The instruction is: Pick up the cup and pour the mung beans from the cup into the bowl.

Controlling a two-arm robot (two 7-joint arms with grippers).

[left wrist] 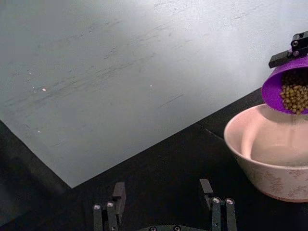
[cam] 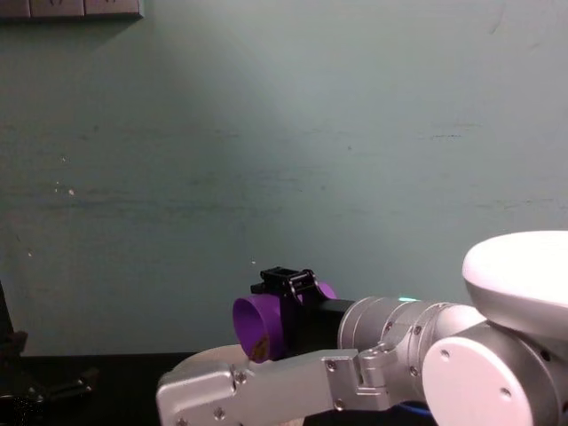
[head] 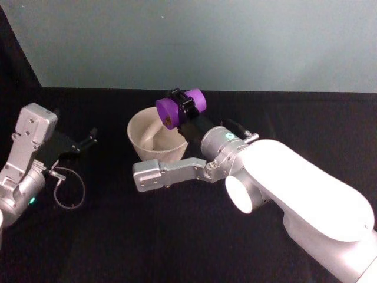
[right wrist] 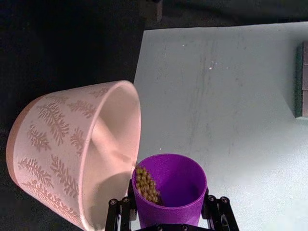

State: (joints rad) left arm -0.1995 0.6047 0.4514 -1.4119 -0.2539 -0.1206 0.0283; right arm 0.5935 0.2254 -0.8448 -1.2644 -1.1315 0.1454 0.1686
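My right gripper (head: 187, 107) is shut on the purple cup (head: 179, 108), which lies tipped on its side above the bowl's right rim, mouth toward the bowl. The cream bowl (head: 154, 137) stands on the black table just below it. Mung beans (right wrist: 146, 184) lie heaped at the cup's lower lip (left wrist: 293, 97), right over the bowl's opening (left wrist: 276, 149). In the chest view the tilted cup (cam: 266, 325) hangs in front of the green wall with the black fingers (cam: 286, 284) clamped around it. My left gripper (head: 89, 139) rests open at the table's left side, apart from the bowl.
A thin grey cable loop (head: 69, 191) lies on the table by the left arm. The right arm's long forearm link (head: 171, 172) crosses in front of the bowl. A pale green wall (head: 206, 41) rises behind the black table.
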